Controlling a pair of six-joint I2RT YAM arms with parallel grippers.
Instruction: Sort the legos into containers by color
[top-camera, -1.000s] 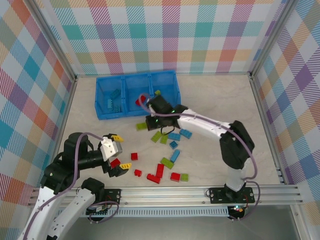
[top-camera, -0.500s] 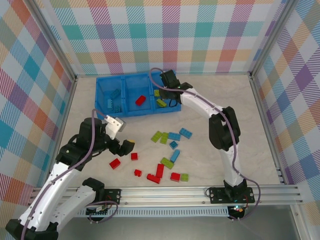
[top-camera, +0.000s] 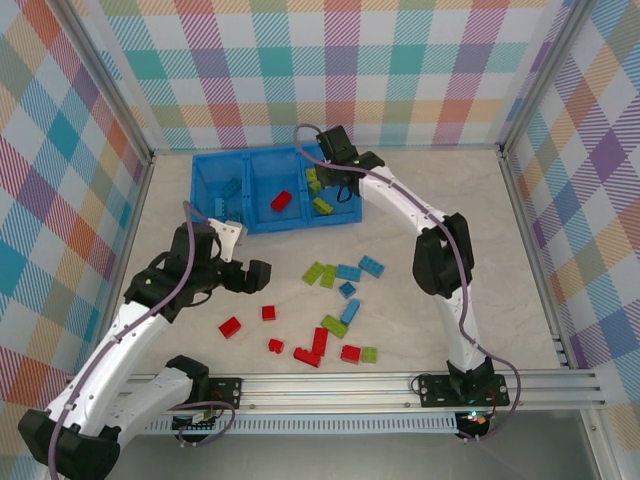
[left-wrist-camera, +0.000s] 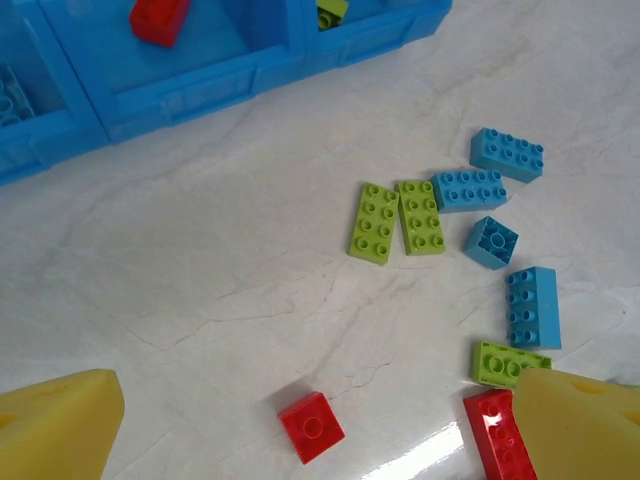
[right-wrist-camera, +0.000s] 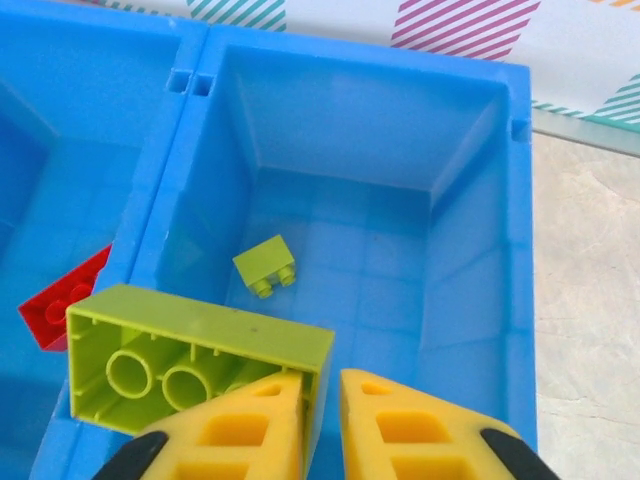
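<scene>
Gripping a lime green brick (right-wrist-camera: 190, 355) by one end with the right jaws, just starting to open, hollow underside turned toward the wrist camera. Holding it above the right compartment (right-wrist-camera: 470, 250) of the blue bin (top-camera: 240, 226), far and left on the table (top-camera: 490, 210). On that compartment's floor, a small lime brick (right-wrist-camera: 266, 266). In the middle compartment (top-camera: 265, 172), a red brick (top-camera: 282, 200); in the left compartment (top-camera: 207, 178), a few blue bricks (top-camera: 231, 187).

Hovering over the table with the left jaws spread wide and empty, just left of the loose legos (top-camera: 351, 311). Down on the table between the yellow fingertips (left-wrist-camera: 55, 425) in the wrist view, a small red square (left-wrist-camera: 311, 427); just beside the right-hand fingertip and partly hidden by it, a longer red brick (left-wrist-camera: 495, 440).

Scattered near and right of the bin: a lime pair (left-wrist-camera: 374, 222) side by side and touching; just right of them two blue pieces (left-wrist-camera: 468, 189) close together; nearer, a small blue square (left-wrist-camera: 491, 242), then a long blue brick (left-wrist-camera: 532, 306), then another lime piece (left-wrist-camera: 508, 363). Closer to the near edge, a red cluster (top-camera: 313, 345) with a last lime brick (top-camera: 369, 354) at its right end, and well left of it a lone red brick (top-camera: 230, 326)
</scene>
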